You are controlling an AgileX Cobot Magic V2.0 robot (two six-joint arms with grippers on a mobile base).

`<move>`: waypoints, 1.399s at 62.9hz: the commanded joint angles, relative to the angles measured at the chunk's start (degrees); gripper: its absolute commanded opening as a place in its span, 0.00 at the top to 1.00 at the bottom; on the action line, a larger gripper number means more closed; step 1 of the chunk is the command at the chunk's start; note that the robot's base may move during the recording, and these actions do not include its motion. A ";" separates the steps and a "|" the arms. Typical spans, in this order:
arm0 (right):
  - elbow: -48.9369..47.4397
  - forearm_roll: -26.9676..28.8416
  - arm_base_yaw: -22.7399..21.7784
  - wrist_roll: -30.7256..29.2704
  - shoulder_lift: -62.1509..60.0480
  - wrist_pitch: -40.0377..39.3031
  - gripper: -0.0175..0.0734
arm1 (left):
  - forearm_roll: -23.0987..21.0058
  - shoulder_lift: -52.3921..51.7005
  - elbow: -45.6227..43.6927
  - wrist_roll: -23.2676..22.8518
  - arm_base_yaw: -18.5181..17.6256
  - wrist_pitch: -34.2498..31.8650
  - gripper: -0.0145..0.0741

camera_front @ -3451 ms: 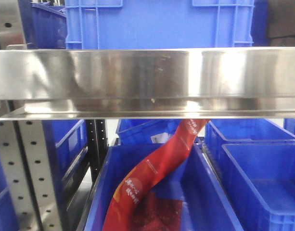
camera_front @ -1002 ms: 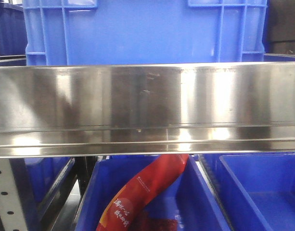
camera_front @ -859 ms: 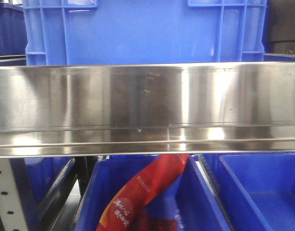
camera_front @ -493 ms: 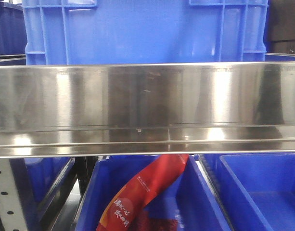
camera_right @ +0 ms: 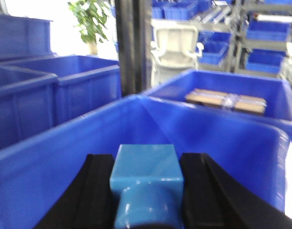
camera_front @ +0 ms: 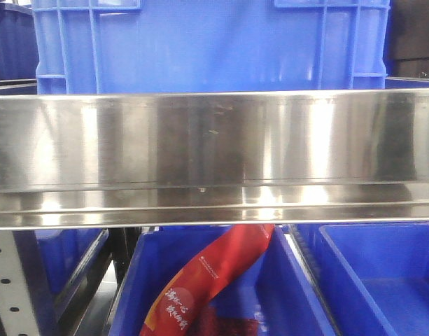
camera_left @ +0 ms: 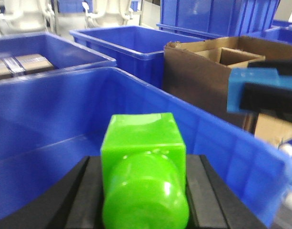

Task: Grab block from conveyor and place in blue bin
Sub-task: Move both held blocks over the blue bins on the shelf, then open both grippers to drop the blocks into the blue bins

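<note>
In the left wrist view my left gripper (camera_left: 143, 160) is shut on a bright green block (camera_left: 141, 138), its black fingers (camera_left: 86, 191) pressed to both sides, above the inside of a blue bin (camera_left: 50, 109). The right wrist view has my right gripper (camera_right: 146, 157) shut on a light blue block (camera_right: 146, 167) over a blue bin (camera_right: 65, 152). That light blue block (camera_left: 253, 88) also shows at the right of the left wrist view. A polished steel rail (camera_front: 214, 154) spans the front view; I cannot tell whether it belongs to the conveyor.
A large blue crate (camera_front: 207, 42) stands behind the rail. Below it a red bag (camera_front: 207, 280) lies in a blue bin (camera_front: 130, 280). An open cardboard box (camera_left: 207, 81) sits beside the bin. More blue bins (camera_right: 79, 86) surround both grippers.
Since 3.5 s ago the front view has shifted: the steel rail now sits lower and larger in the frame. Over the last second only reflections on the rail flicker.
</note>
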 commanded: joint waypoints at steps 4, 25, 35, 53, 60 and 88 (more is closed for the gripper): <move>-0.70 0.15 0.27 -0.19 2.12 -4.38 0.99 | -0.92 5.56 -3.90 -3.27 -0.54 -2.91 0.96; -0.70 0.15 0.14 -0.19 5.44 -3.10 0.88 | -2.51 10.02 -5.65 -3.27 -0.54 -1.32 0.65; -0.70 0.15 0.14 -0.19 5.44 -2.12 0.48 | -2.51 10.02 -5.65 -3.27 -0.54 -0.77 0.35; -0.70 0.15 0.14 -0.19 2.92 -1.45 0.42 | -2.29 9.54 -5.65 -3.27 -0.54 -1.30 0.53; -0.70 0.15 0.14 -0.19 0.30 0.34 0.81 | -2.29 8.61 -5.65 -3.27 -0.54 -1.74 0.86; 2.33 0.15 -4.72 -0.19 -8.31 7.01 0.99 | 1.51 0.98 -1.00 -3.27 -0.43 0.33 0.96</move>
